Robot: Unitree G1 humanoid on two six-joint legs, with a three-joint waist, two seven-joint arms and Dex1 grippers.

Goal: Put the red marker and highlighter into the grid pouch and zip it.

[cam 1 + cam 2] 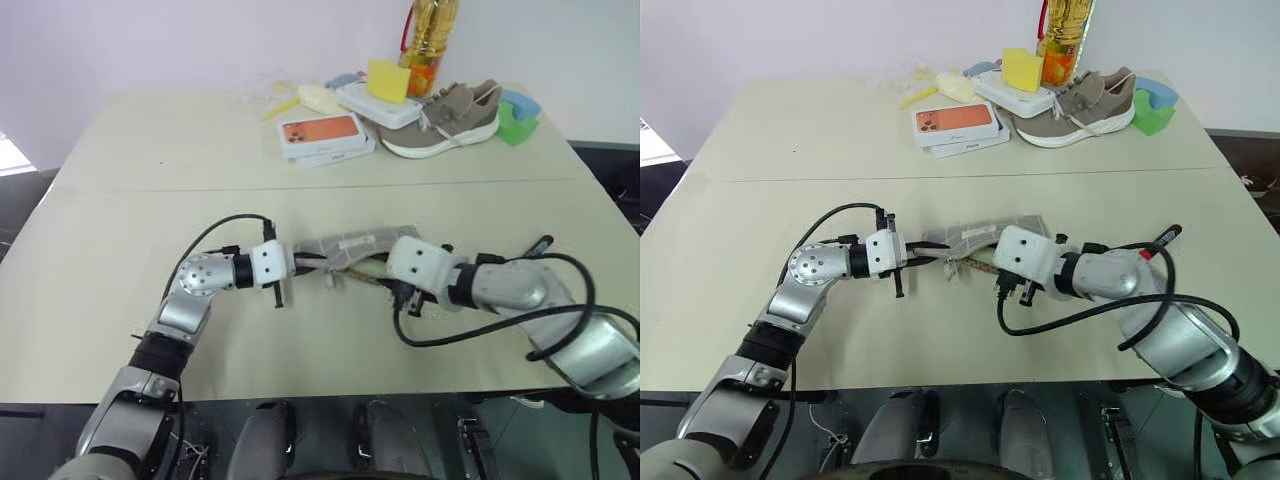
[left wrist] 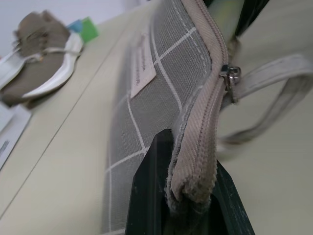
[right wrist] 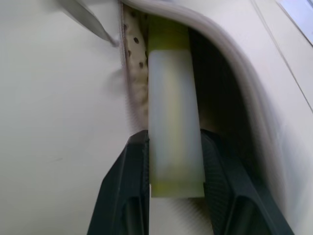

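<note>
The grid pouch (image 1: 350, 245) lies mid-table, grey with white lines, a white label and a pale wrist loop (image 2: 274, 78). My left gripper (image 1: 302, 262) is shut on the pouch's left end, pinching its zipper edge (image 2: 195, 147) between the black fingers. The zipper pull (image 2: 231, 76) sits further along the open zip. My right gripper (image 3: 173, 142) is shut on the highlighter (image 3: 173, 112), whose yellow cap end points into the pouch's open mouth. A dark pen with a red end, apparently the red marker (image 1: 1162, 240), lies on the table beyond my right forearm.
At the table's far side are an orange phone box (image 1: 322, 132), a beige shoe (image 1: 445, 118), a yellow sponge (image 1: 388, 80) on a white box, a bottle (image 1: 428, 40) and green and blue blocks (image 1: 518, 115). Black cables loop off both wrists.
</note>
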